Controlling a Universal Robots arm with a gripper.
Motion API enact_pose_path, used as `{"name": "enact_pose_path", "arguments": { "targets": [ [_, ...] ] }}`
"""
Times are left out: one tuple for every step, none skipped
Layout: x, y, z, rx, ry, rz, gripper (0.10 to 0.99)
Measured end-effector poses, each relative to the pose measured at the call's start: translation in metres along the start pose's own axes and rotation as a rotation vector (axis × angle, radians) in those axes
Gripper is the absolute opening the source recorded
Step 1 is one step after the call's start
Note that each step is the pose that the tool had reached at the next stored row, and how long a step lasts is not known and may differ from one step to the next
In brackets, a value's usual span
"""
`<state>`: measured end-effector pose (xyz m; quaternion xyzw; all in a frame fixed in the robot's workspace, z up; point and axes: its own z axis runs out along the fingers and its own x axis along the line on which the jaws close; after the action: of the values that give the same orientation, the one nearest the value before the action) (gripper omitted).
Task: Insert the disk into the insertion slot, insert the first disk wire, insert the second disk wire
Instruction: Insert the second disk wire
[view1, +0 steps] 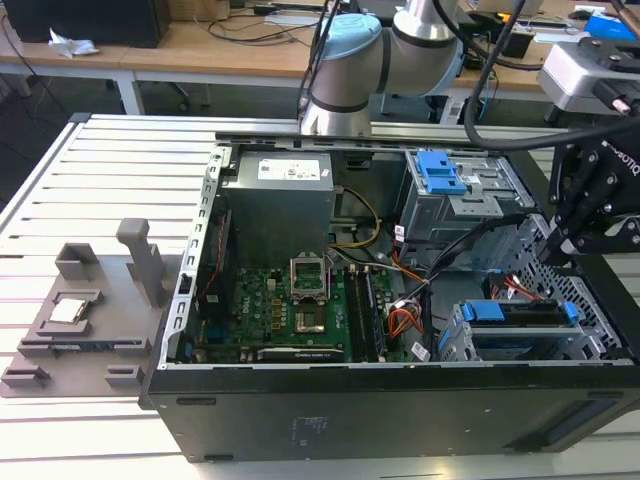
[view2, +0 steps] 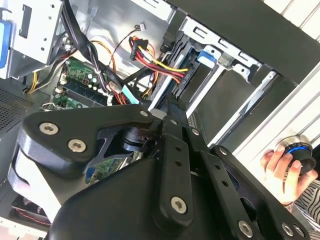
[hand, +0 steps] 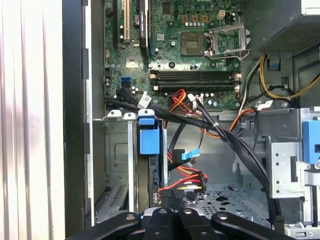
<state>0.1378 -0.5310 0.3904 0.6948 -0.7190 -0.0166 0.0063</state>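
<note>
**Blue-Caddied Disk Seated: Fitting the Disk Wire**

**Status.** The disk (hand: 148, 137), framed by its blue caddy, stands on edge inside the insertion slot (hand: 116, 150), the silver drive cage. In the exterior view the cage sits toward the exterior view's right of the open computer case (view1: 300, 420). Judged from this, disk insertion is done and a wire step is in hand.

**Gripper.** The gripper (hand: 172, 212) hangs near one end of the disk, close to the red, yellow and black wire bundle (hand: 182, 182). It is closed, with no plug between its fingers.

**Guidance (judgement).**
1. Hold the plug square to the disk's connector edge. A keyed plug is unlikely to accept any tilt.
2. Press straight along the mating direction with low force. The cage walls leave little side room.
3. Keep clear of the thick black cables (hand: 235, 145) crossing beside the cage, as they could snag.
4. A person's hand (view2: 277, 170) rests on a blue-ringed knob (view2: 299, 155) outside the case. Confine motion to the case interior.
</note>
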Motion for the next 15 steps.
{"name": "enact_pose_path", "arguments": {
  "targets": [
    [0.0001,0.0024,0.0001,0.0,-0.0001,0.0,0.106],
    [0.0002,0.0046,0.0002,0.0,-0.0001,0.0,0.106],
    [0.0002,0.0061,0.0003,0.0,-0.0001,0.0,0.106],
    [0.0003,0.0074,0.0002,0.0,0.0,0.0,0.106],
    [0.0003,0.0089,0.0003,0.0,-0.0001,0.0,0.106],
    [0.0005,0.0137,0.0005,0.0,0.0,0.0,0.106],
    [0.0006,0.0187,0.0006,0.0,0.0,0.0,0.106],
    [0.0007,0.0211,0.0007,0.0,-0.0001,0.0,0.106],
    [0.0008,0.0237,0.0008,0.0,0.0,0.0,0.106],
    [0.0009,0.0256,0.0008,0.0,0.0,0.0,0.106],
    [0.001,0.0282,0.0009,0.0,0.0,0.0,0.106],
    [0.001,0.0292,0.001,0.0,0.0,0.0,0.106],
    [0.0008,0.0303,0.001,0.0,0.0,0.0,0.106],
    [0.0001,0.0314,0.001,0.0,0.0,0.0,0.106],
    [-0.0015,0.0319,0.0011,0.0,-0.0001,0.0,0.106]
  ]
}}
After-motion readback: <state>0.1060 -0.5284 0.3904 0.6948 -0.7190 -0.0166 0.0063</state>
